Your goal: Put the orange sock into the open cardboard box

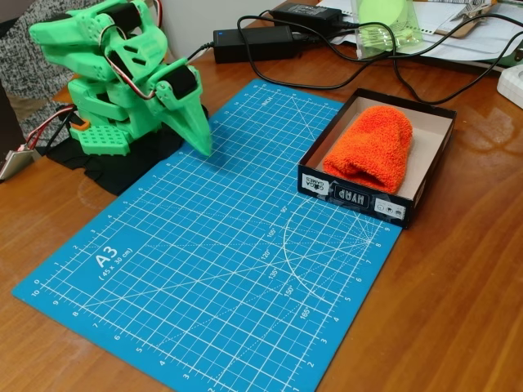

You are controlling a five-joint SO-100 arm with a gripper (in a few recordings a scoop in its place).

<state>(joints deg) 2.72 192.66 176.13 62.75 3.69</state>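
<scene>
The orange sock [372, 149], a thick fluffy bundle, lies inside the open cardboard box [431, 159], filling most of its left and middle. The box is black outside with white labels on its near wall and beige inside; it stands at the right edge of the blue cutting mat [212, 269]. The green arm is folded back at the upper left, far from the box. Its gripper [203, 145] points down with the tip touching or just above the mat near its left edge. The fingers look closed together with nothing between them.
Black power adapters [253, 42] and cables [409, 90] lie behind the mat and the box. A clear plastic container [388, 28] and papers stand at the back right. A white object [513, 82] sits at the right edge. The arm's base [106, 139] occupies the upper left.
</scene>
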